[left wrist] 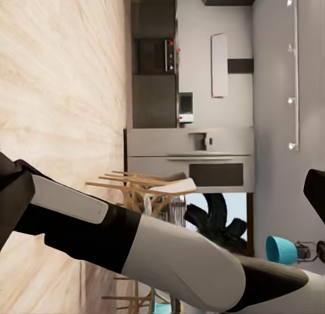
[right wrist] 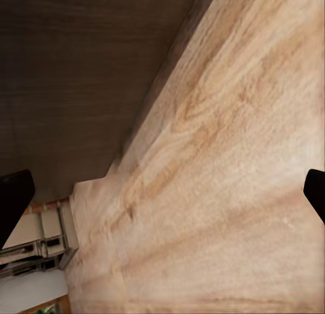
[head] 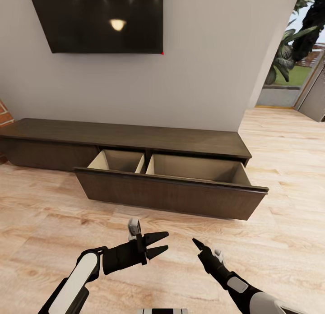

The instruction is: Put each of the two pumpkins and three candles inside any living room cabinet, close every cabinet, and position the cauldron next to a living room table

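The left gripper (head: 161, 243) hangs low over the wooden floor (head: 45, 205), its black jaws pointing sideways toward the right arm and standing apart with nothing between them. In the left wrist view the right arm's black and white forearm (left wrist: 169, 256) crosses just ahead of those jaws, and far beyond it stand a kitchen with a steel appliance (left wrist: 193, 158), wooden chairs (left wrist: 145, 189) and a turquoise object (left wrist: 281, 250) near the far wall. Ahead of both grippers, well apart from them, the cabinet (head: 126, 140) runs along the white wall, with a black TV (head: 97, 18) mounted above it. Its wide drawer (head: 171, 194) is pulled out toward the robot, the dark front panel nearest the jaws; two pale compartments show behind that panel, and what can be seen of their insides holds nothing, though the front panel hides their floors. The cabinet's left section shows a flat shut front. The right gripper (head: 197, 244) points forward and down toward the floor by the drawer front; in the head view its fingers appear as a single dark tip, while in the right wrist view the two black fingertips (right wrist: 13, 199) sit at opposite edges of the picture, so the jaws stand wide and hold nothing. Between them lie the floor and the dark cabinet face (right wrist: 74, 77). Farther right, an opening shows outdoor foliage (head: 295, 30).
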You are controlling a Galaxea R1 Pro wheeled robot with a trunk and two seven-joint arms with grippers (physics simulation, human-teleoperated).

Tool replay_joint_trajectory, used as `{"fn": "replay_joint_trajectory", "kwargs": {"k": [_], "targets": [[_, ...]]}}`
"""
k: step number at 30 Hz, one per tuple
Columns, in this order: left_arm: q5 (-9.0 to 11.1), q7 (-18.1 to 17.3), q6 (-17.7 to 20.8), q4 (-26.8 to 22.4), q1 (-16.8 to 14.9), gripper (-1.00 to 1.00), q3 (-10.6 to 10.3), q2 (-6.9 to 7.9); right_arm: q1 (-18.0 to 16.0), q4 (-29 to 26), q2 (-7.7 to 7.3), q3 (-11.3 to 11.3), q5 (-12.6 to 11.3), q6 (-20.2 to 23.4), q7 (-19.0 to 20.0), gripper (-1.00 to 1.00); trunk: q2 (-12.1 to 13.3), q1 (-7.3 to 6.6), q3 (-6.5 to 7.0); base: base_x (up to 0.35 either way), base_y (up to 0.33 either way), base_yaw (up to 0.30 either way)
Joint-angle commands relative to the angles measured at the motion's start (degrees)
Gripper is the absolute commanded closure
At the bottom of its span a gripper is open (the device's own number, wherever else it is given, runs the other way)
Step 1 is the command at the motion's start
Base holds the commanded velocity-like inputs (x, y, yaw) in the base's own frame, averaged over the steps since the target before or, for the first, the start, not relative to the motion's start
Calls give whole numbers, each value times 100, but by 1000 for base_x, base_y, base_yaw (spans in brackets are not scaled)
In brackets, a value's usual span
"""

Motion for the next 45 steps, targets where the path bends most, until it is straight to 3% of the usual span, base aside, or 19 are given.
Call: {"fn": "replay_joint_trajectory", "kwargs": {"k": [1, 7, 12, 18, 23, 25, 30, 32, 36, 41, 43, 45], "targets": [[-36, -41, 3, 2, -3, -100, -5, 3, 1, 2, -1, -45, -11, 57, 14, -100, 0, -3, 19, 0, 0, 0], [-46, -34, 3, 13, -3, -100, 7, 27, 21, -1, -1, -36, -5, 48, 3, -100, 8, -19, 152, 0, 0, 0], [-55, -27, 0, 31, -3, -100, 33, 181, 22, 2, -1, -36, 123, 37, -2, -100, 15, -32, 262, 0, 0, 0], [-113, 88, -12, 160, -3, -100, 443, 374, 22, 5, -1, -36, 190, -187, -65, -100, 23, -47, 395, 0, 0, 0], [-124, 707, -14, 208, -3, -100, 729, 483, 22, -7, -1, -29, 326, -228, -660, -100, 29, -60, 506, 0, 0, 0], [-127, 1162, -14, 213, -3, -100, 952, 526, 22, -48, -1, -28, 558, -237, -942, -100, 32, -65, 550, 0, 0, 0], [-245, 2091, -29, 405, -8, -100, 1375, 546, 22, -85, -1, -27, 955, -248, -1109, -100, 39, -78, 661, 0, 0, 0], [-445, 2445, -66, 503, -16, -100, 1530, 548, 22, -92, -1, -29, 1031, -261, -1144, -100, 42, -83, 705, 0, 0, 0], [-1157, 2748, -322, 740, -20, -100, 1702, 544, 22, -98, -1, -30, 1144, -299, -1221, -100, 124, -132, 786, 0, 0, 0], [-2606, 2823, -1577, 1714, -140, -100, 1756, 499, 22, -102, -1, -28, 1567, -739, -1771, -100, 325, -242, 875, 0, 0, 0], [-2935, 2810, -1951, 2059, -182, -100, 1750, 471, 22, -105, 3, -21, 1708, -855, -2021, -100, 405, -286, 911, 0, 0, 0], [-3184, 2781, -2279, 2346, -217, -100, 1738, 440, 22, -107, 10, 12, 1995, -995, -2396, -100, 485, -330, 947, 0, 0, 0]]}}
